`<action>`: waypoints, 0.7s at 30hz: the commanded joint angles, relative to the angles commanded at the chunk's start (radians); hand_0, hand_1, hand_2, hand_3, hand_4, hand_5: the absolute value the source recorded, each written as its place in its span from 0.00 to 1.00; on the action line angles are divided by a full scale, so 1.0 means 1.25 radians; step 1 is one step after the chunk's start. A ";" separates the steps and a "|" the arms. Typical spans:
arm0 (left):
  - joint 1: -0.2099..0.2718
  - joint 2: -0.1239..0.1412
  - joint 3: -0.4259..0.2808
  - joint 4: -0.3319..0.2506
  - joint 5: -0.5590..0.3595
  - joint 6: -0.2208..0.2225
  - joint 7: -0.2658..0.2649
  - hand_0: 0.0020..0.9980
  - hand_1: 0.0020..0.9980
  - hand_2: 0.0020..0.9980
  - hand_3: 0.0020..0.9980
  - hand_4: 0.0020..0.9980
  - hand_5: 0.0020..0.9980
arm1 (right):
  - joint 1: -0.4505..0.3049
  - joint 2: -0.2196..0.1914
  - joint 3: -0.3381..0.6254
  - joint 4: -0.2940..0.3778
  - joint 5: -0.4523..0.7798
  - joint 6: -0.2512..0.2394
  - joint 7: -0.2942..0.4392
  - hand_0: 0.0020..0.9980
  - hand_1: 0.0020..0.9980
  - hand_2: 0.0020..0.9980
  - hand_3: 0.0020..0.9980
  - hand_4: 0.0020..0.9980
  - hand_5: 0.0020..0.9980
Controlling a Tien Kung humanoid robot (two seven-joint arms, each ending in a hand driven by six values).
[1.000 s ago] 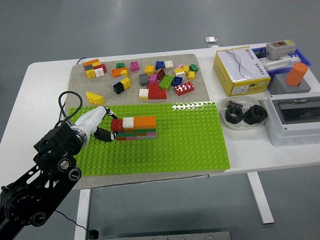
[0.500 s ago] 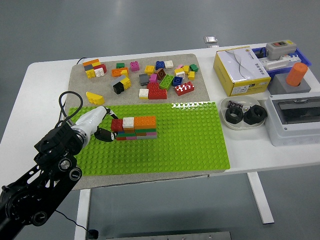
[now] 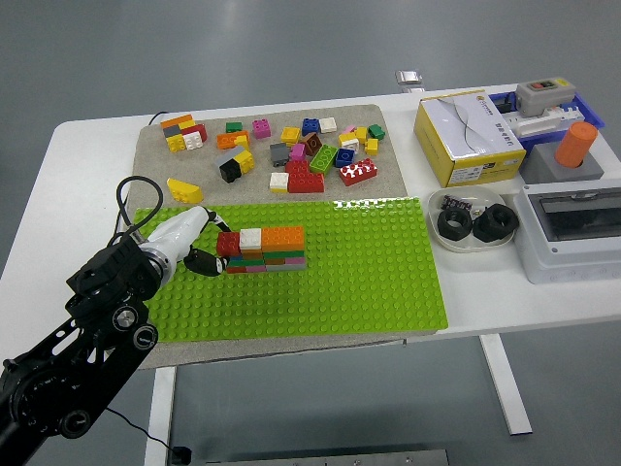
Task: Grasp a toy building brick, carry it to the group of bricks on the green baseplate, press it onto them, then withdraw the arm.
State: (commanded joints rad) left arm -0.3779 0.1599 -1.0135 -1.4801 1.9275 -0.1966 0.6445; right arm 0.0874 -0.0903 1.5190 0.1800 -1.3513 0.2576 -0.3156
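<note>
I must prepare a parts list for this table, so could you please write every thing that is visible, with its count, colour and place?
green baseplate: one, green, front centre of the table, on the grey mat.
group of bricks: one stack, red, white, orange and other colours, on the left part of the baseplate.
loose bricks: many, mixed colours, on the grey mat behind the baseplate.
yellow brick: one, yellow, left of the mat, apart from the others.
cardboard box: one, yellow and white, right back.
white bowl: one, holding black nuts, right of the baseplate.
grey box: one, right edge.
orange cylinder: one, on a grey block, right back.
left hand: one, white and black, at the left end of the stack, touching its red brick.
</note>
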 joint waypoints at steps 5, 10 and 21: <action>0.000 0.000 0.000 0.000 0.001 -0.004 -0.001 0.95 0.95 0.92 0.73 0.58 0.00 | 0.000 0.000 0.000 0.000 0.000 0.000 0.000 0.73 0.68 0.73 0.84 0.63 1.00; -0.002 -0.001 0.001 0.000 0.001 -0.004 -0.001 0.95 0.95 0.92 0.76 0.60 0.00 | 0.001 -0.001 0.000 0.000 0.000 0.000 0.000 0.73 0.68 0.73 0.84 0.63 1.00; -0.004 -0.001 0.001 -0.002 0.001 -0.005 -0.002 0.96 0.95 0.92 0.77 0.62 0.00 | 0.001 -0.002 0.000 0.000 -0.001 0.001 0.000 0.73 0.67 0.73 0.83 0.63 1.00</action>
State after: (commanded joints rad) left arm -0.3833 0.1583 -1.0118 -1.4833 1.9288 -0.2032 0.6426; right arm 0.0891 -0.0924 1.5192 0.1800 -1.3525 0.2586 -0.3151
